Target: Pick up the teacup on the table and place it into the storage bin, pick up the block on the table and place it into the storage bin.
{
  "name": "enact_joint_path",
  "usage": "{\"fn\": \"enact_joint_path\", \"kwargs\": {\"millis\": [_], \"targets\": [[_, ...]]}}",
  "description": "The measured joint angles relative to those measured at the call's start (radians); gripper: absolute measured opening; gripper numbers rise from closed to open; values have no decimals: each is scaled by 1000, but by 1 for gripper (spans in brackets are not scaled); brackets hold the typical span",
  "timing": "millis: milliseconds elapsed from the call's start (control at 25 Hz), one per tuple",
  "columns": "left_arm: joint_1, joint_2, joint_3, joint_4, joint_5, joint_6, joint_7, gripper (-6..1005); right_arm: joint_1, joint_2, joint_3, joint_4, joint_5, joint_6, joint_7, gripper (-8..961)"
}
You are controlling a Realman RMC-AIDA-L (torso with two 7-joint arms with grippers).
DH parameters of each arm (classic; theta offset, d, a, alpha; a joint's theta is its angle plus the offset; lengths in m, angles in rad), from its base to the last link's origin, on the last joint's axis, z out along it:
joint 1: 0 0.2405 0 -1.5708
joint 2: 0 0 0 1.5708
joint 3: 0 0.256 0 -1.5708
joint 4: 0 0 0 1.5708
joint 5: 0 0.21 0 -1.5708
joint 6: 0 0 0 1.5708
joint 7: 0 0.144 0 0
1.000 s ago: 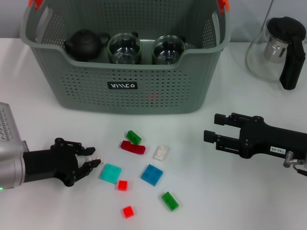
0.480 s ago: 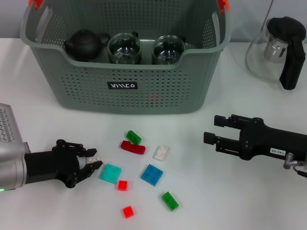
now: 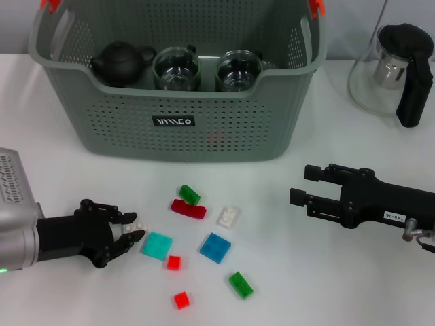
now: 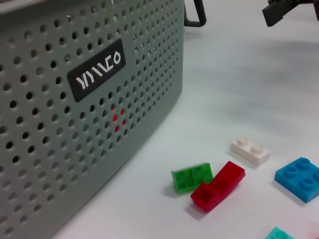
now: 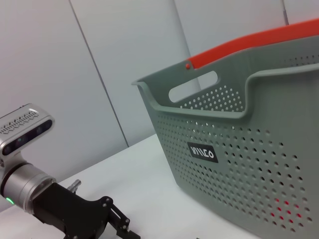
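Since my left gripper [image 3: 130,229] sits low over the counter [image 3: 326,272] with its fingers clamped on a small white block [image 3: 133,229], the relation I care about is where the storage bin [image 3: 178,129] lies from it: ahead of the gripper and a little toward my right, well apart from it, with the bin's tall perforated front wall in between. I judge the block will have to go up and over that rim before it can be let go.

No teacup is left on the counter that I can see; two glass cups [image 3: 177,70] stand inside the bin beside a dark teapot [image 3: 121,62].

Just off the left gripper's tips lies a teal block [image 3: 157,245], near enough that a careless lift could nudge it. Further toward the right are a red block [image 3: 188,208] touching a green block [image 3: 189,195], another white block [image 3: 228,216] and a blue block [image 3: 215,248]. Most of these lie closer to my left arm.

My right gripper [image 3: 306,183] hovers on the right side of the counter with its fingers apart and nothing between them, pointing toward the scattered blocks. A glass teapot [image 3: 393,71] stands beyond it, beside the bin.
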Motion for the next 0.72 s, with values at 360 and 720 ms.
{"fn": "enact_joint_path", "kwargs": {"millis": [360, 720], "targets": [[-5, -2, 3, 0, 0, -20, -4, 296, 0, 0, -1, 0, 0, 0, 0, 714], [-20, 3, 12, 9, 0, -19, -48, 184, 5, -1, -1, 0, 0, -2, 6, 715]]}}
